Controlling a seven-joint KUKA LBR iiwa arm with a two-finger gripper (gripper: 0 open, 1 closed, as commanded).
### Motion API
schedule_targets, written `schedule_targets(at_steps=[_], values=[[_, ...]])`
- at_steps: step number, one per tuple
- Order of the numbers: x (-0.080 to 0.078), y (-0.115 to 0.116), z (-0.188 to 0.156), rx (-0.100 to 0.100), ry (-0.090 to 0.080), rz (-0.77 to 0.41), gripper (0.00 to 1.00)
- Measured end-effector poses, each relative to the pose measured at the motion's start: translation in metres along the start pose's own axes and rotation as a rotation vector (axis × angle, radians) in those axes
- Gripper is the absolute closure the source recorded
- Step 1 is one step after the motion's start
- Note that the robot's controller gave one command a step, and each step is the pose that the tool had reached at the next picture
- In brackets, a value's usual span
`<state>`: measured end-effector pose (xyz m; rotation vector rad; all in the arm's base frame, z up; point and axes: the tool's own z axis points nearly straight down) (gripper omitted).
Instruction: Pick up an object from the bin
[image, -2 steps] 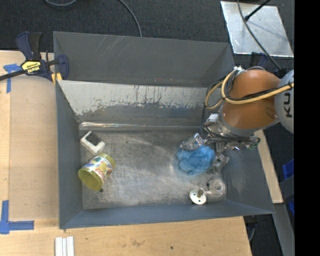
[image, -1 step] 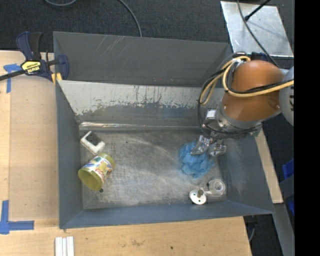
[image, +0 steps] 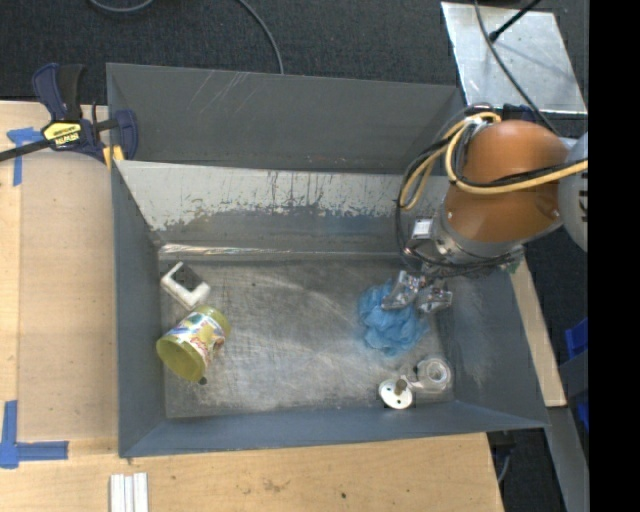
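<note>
The cloth (image: 385, 325) is blue, the cup (image: 193, 345) yellow with a multicoloured print, the block (image: 185, 284) white, the bin (image: 290, 130) grey.

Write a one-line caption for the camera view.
End effector at the upper edge of a crumpled blue cloth, right side of the grey bin; yellow cup lies left.

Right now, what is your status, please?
Gripper low over blue crumpled thing, right side of bin. Small white knob nearby, apart from it.

No readable text; printed pattern on yellow cup (image: 193, 343) illegible.
</note>
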<state>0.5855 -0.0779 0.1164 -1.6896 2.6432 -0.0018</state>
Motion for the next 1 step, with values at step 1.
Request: schedule_targets(at_steps=[1], values=[[-0.0016, -0.0078, -0.1165, -0.002, 0.001, 0.022, 1.0]])
